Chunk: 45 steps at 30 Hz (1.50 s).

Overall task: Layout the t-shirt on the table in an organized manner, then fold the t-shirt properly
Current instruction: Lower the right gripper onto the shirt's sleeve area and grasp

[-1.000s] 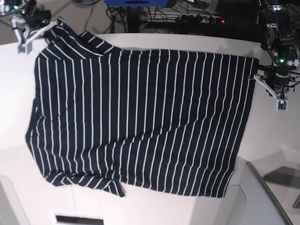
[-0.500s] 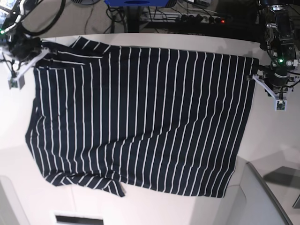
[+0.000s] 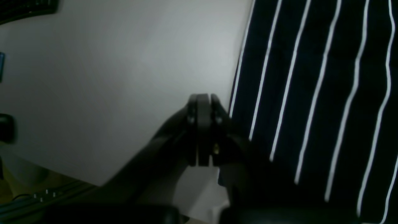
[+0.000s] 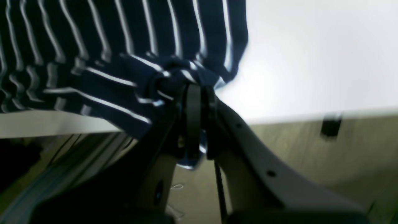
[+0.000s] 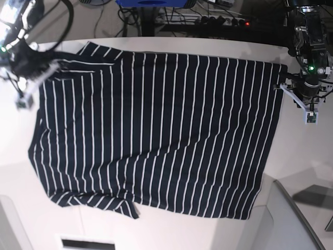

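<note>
Striped t-shirt (image 5: 151, 130) spread flat across the white worktop (image 5: 307, 156), filling the centre of the frame. Right end effector (image 5: 32, 82) at upper left, meeting the shirt's upper-left corner, where the fabric is bunched. Left end effector (image 5: 296, 96) at upper right, beside the shirt's upper-right corner. Cables and a power strip (image 5: 223, 21) along the top edge

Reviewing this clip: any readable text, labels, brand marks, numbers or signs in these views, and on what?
None can be read.
The t-shirt has only white stripes, no print or visible tag.
The table is plain white.
The left pincer and right pincer show no markings.
The equipment behind the table is too small and dark to show any lettering.
</note>
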Motion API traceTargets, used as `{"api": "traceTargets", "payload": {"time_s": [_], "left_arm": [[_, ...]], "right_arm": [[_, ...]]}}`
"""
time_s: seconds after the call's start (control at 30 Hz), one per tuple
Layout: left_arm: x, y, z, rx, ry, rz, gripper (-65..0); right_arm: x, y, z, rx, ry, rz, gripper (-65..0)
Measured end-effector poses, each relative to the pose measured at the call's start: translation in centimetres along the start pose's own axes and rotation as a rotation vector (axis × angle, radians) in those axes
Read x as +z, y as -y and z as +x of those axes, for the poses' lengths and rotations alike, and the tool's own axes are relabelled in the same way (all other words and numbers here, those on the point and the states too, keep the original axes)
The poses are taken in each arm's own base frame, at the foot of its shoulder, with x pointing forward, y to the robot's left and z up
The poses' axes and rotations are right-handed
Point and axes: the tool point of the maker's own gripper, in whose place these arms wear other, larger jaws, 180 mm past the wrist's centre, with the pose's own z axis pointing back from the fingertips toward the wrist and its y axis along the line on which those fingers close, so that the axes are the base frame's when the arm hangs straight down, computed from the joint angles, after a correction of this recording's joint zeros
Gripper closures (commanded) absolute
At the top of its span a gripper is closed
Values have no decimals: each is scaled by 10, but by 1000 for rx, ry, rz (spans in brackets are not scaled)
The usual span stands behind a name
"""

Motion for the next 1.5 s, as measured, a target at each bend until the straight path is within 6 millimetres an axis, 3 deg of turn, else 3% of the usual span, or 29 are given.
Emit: {"api": "traceTargets", "payload": {"time_s": [0.1, 0.27, 0.33, 0.53, 0.6, 0.7, 0.87, 1.03, 1.1, 1.17, 1.27, 1.37, 1.43, 1.5], "left_arm": [[0, 0, 0, -2, -1, 2, 0], [0, 0, -2, -2, -6, 1, 0], [-3, -1, -7, -2, -18, 3, 0], [-9, 0, -28, 6, -78, -2, 0], [-10, 0, -27, 8, -75, -3, 0], [-10, 1, -26, 13, -72, -6, 0], [-11, 1, -21, 12, -63, -4, 0], [-11, 2, -24, 9, -69, -5, 0], [-11, 2, -24, 9, -70, -5, 0], [-11, 2, -25, 9, -71, -5, 0], [-11, 3, -24, 11, -69, -7, 0], [-11, 2, -25, 8, -70, -5, 0], [-11, 2, -24, 9, -69, -6, 0], [-11, 2, -23, 10, -64, -6, 0]], "right_arm": [[0, -16, 26, 31, 35, 37, -5], [6, -23, 76, 55, 115, 44, -5], [2, -24, 76, 51, 89, 53, -5], [-30, -8, 37, 32, -13, 42, -5], [-46, -14, 44, 26, -11, 87, -6], [-64, -26, 72, 37, 22, 133, -5], [-69, -39, 107, 43, 6, 153, -5], [-94, -80, 142, 92, -11, 206, -18], [-104, -100, 141, 138, -52, 235, -92], [-110, -111, 136, 196, -87, 241, -227], [-102, -110, 134, 241, -55, 232, -426], [-77, -89, 133, 233, 71, 174, -455], [-59, -76, 116, 245, 106, 149, -455], [-56, -66, 89, 219, 88, 129, -453]]}}
